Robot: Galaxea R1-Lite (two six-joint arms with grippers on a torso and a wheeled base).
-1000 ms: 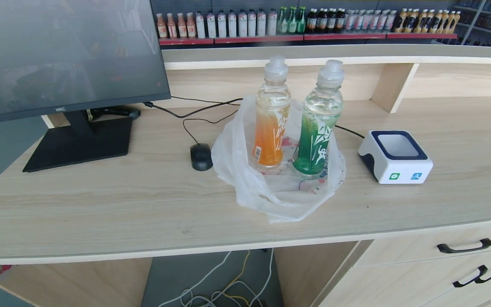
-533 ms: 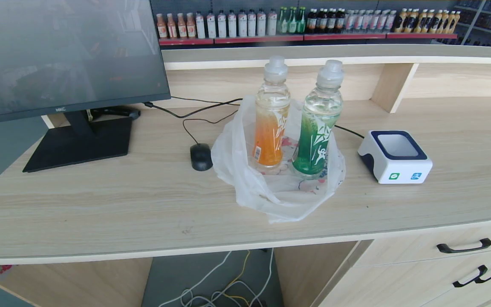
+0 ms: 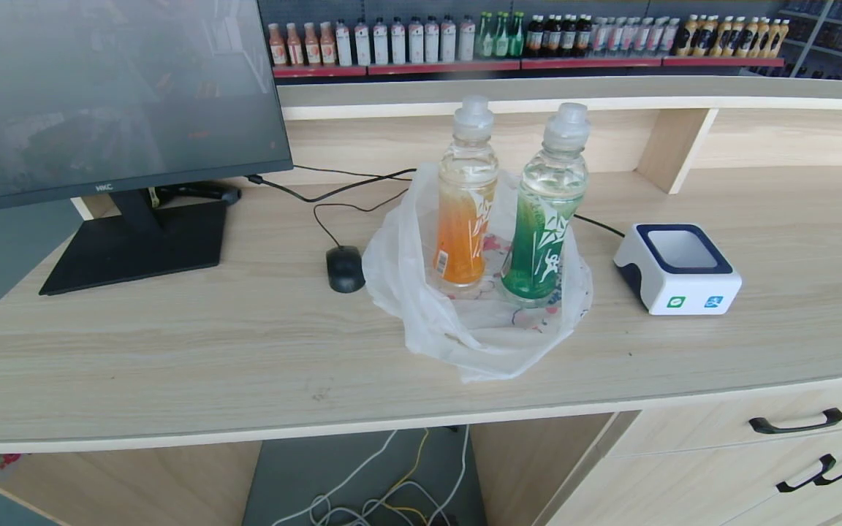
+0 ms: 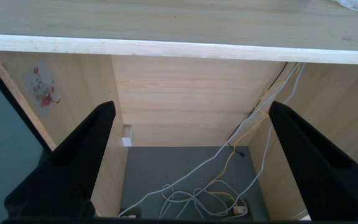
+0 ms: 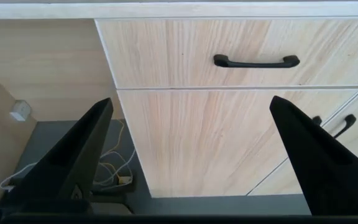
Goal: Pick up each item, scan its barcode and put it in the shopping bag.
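Shopping bag: You have a thin, whitish shopping bag [image 3: 421, 307] lying open and slumped on the pale wooden table [image 3: 172, 351], near its middle.
Orange-label bottle: The orange-label bottle [image 3: 463, 219] stands upright inside the bag, with a clear cap. A small barcode patch shows low on its label.
Green-label bottle: The green-label bottle [image 3: 544, 234] stands upright inside the bag too, just beside the orange one at its 3 o'clock.
Barcode scanner: The white barcode scanner [image 3: 677, 268], a box with a dark-rimmed window on top, sits on the table at 3 o'clock from the bag, near it but apart.
Mouse: A black mouse [image 3: 345, 268] rests at 9 o'clock from the bag, close to its edge.
Monitor: A dark monitor [image 3: 99, 95] stands at 10 o'clock from the bag, well apart.
Left pincer: Your left pincer [image 4: 191, 118] is held higher than the table top with its fingers spread wide and nothing between them. It faces the open bay under the table, where loose cables [image 4: 191, 193] lie on the floor.
Right pincer: Your right pincer [image 5: 190, 106] is also spread wide and holds nothing. It faces a wooden drawer [image 5: 229, 56] with a black handle [image 5: 257, 61].
Behind: A shelf [image 3: 523, 64] of bottled drinks runs along 12 o'clock.
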